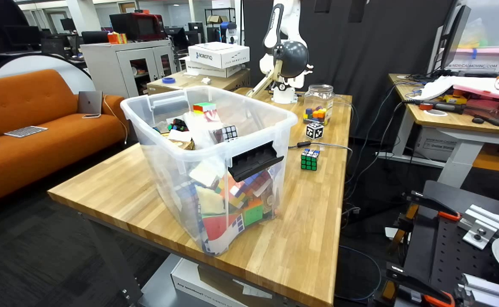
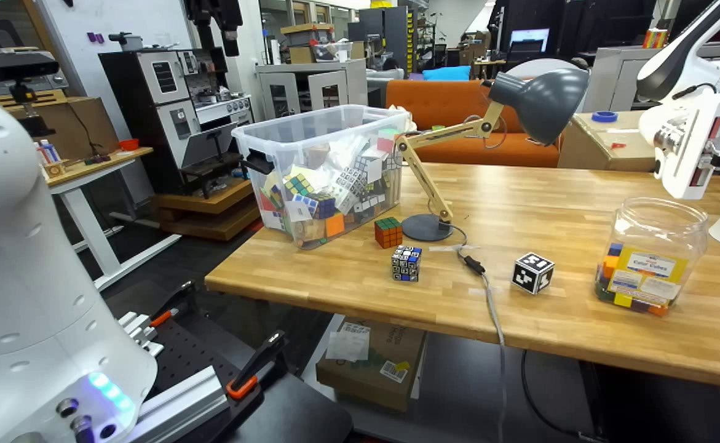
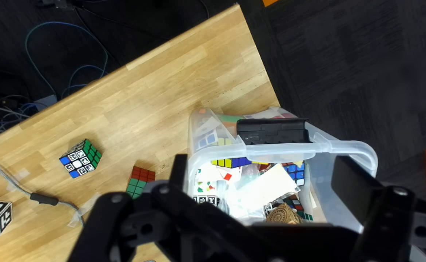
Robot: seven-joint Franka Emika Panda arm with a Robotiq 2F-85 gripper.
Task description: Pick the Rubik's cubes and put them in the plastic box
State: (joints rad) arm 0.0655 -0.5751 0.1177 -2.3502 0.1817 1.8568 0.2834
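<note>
Gripper, jaws spread wide; plastic box, near the end edge of the bench; beside that box we count one red-and-green Rubik's cube and, nearer the long edge, one patterned Rubik's cube.

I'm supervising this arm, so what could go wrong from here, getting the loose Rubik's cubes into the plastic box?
The green-topped cube sits close to the lamp base and the plastic box, so the open gripper might bump either when reaching for it. The patterned cube lies nearer the table edge, so a poor grasp could nudge it off. A low sweep might snag the grey cable.
</note>
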